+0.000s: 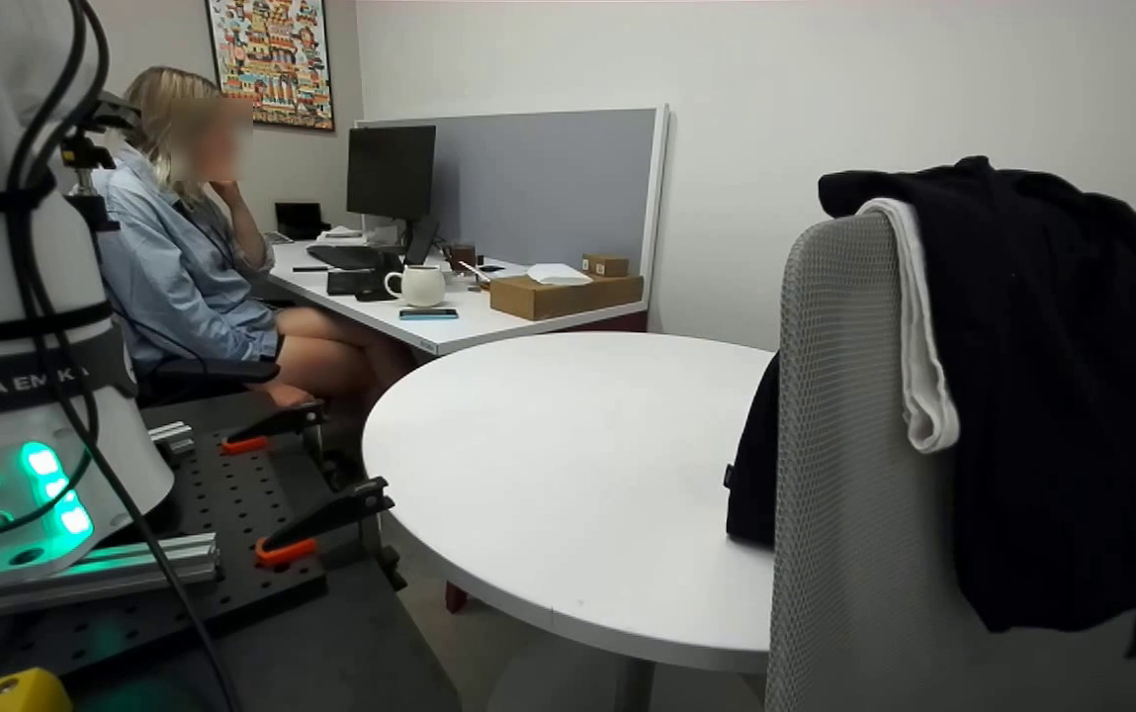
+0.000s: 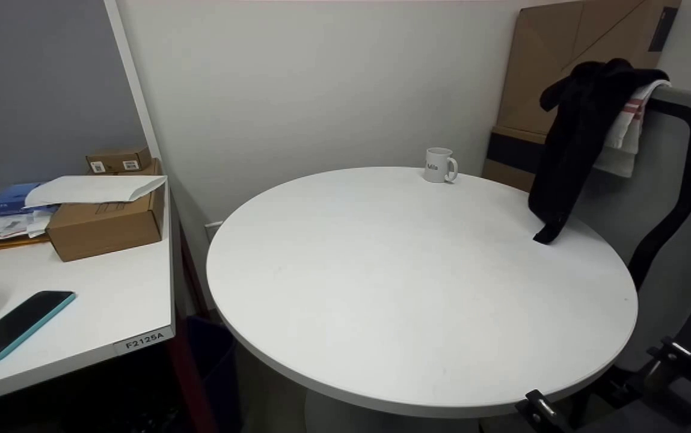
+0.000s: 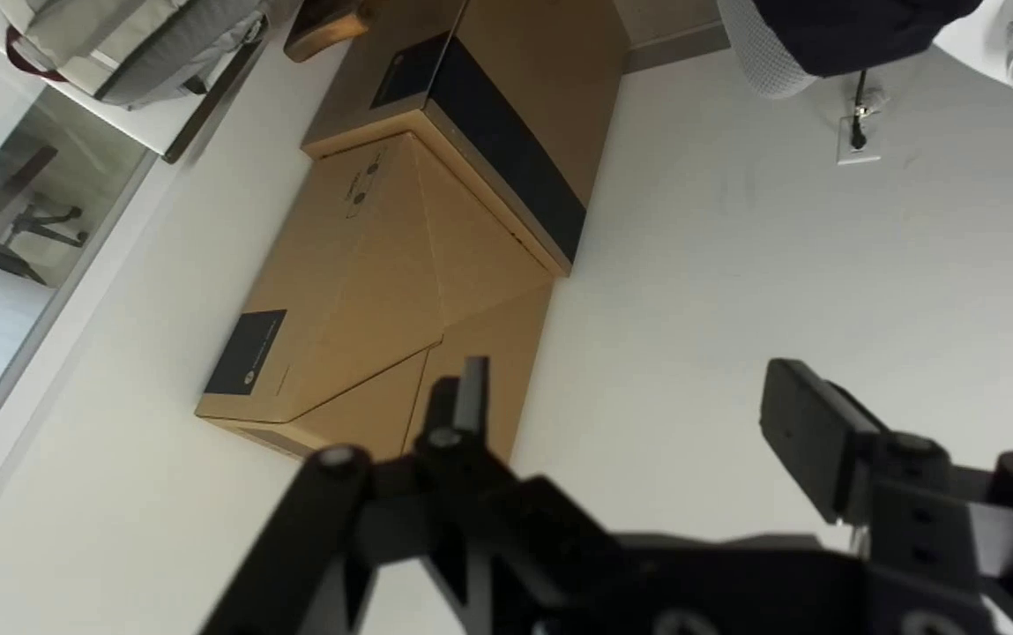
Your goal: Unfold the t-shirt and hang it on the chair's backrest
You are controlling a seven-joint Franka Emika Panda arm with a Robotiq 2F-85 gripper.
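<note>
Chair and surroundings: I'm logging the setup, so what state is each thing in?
Chair backrest: upright, partly covered
Black garment: draped over the backrest, hanging down both sides
White cloth: over the backrest, partly under the garment
White mug: upright on the round table
Cream mug: upright
Phone: flat, screen dark
Monitor: screen dark
Base lights: lit green
Large boxes: stacked
Fingers: open, nothing between them

At right in both exterior views, a black garment (image 1: 1072, 405) drapes over the grey mesh backrest (image 1: 849, 475), down both sides.
</note>
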